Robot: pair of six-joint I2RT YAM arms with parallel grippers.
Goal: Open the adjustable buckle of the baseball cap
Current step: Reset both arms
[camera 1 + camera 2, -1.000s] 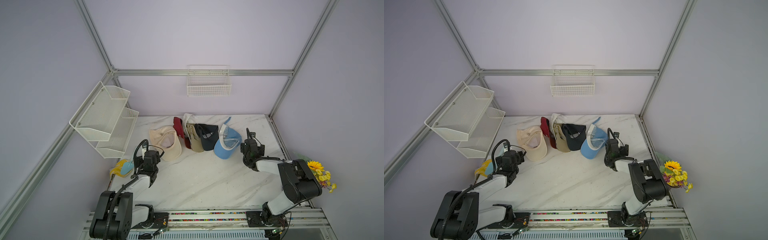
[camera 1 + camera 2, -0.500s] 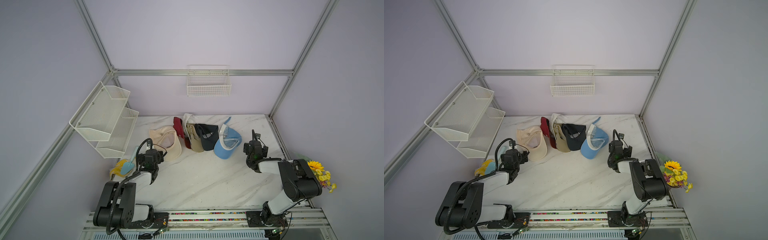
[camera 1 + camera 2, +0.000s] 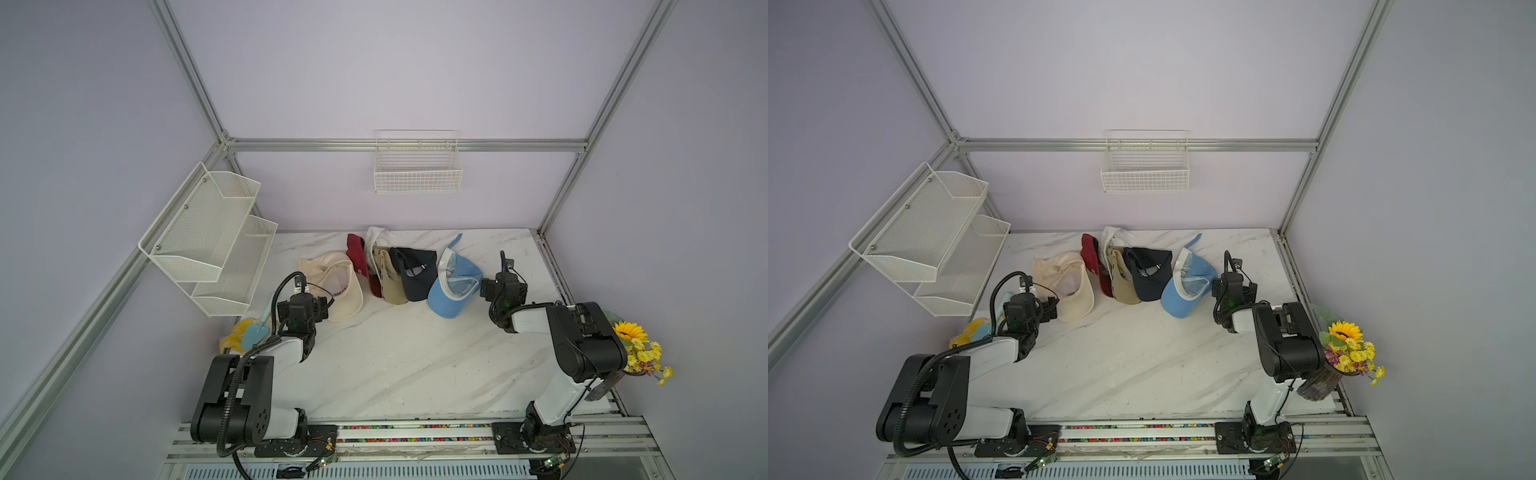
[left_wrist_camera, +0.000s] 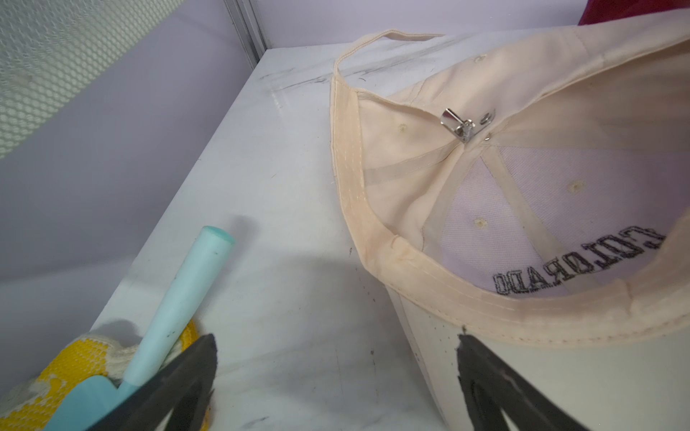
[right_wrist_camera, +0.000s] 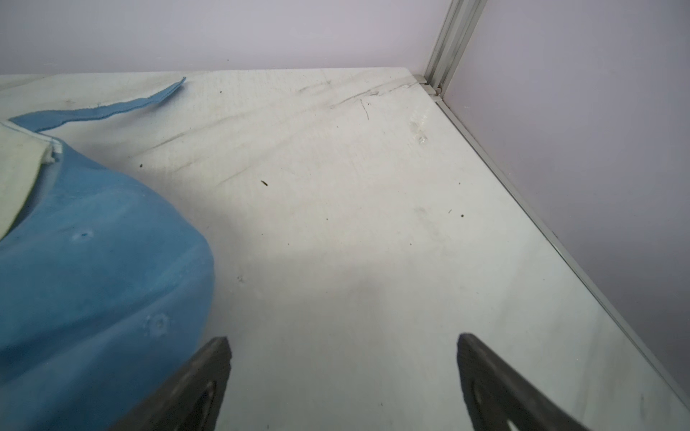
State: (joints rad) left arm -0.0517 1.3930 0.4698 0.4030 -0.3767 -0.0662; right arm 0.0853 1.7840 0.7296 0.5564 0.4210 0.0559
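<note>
Both top views, far left: white mesh shelf (image 3: pixel 208 237) fixed to the side wall, above the marble table (image 3: pixel 395 357). Below it, at the table's left edge, yellow netted cloth (image 3: pixel 232 338) with a teal tool (image 3: pixel 254 331) lying on it. Just to the right, left gripper (image 4: pixel 336 343), low over the table with jaws spread wide and nothing between them. In the left wrist view, one fingertip (image 4: pixel 203 349) over the teal tool's handle, the other over the brim of the cream cap (image 3: pixel 332 282). Cream cap lying upside down, opening upward, at the left end of a row of caps. Small metal buckle (image 4: pixel 461 125) on the far rim of that opening, well apart from both fingers; whether undone or fastened, impossible to tell. Further right along the row, overlapping one another: red cap (image 3: pixel 359 259), white cap (image 3: pixel 376 237), tan cap (image 3: pixel 388 282), black cap (image 3: pixel 415 276), then blue cap (image 3: pixel 451 297) with a loose blue strap (image 5: pixel 112 108) trailing on the table. Right gripper (image 5: pixel 343 341) just beside the blue cap's crown, jaws wide apart, only bare marble between them; contact with the cap not discernible. On the back wall above the caps, white wire basket (image 3: pixel 417 174). Far right, beyond the table edge, bunch of yellow flowers (image 3: pixel 638 347).
</note>
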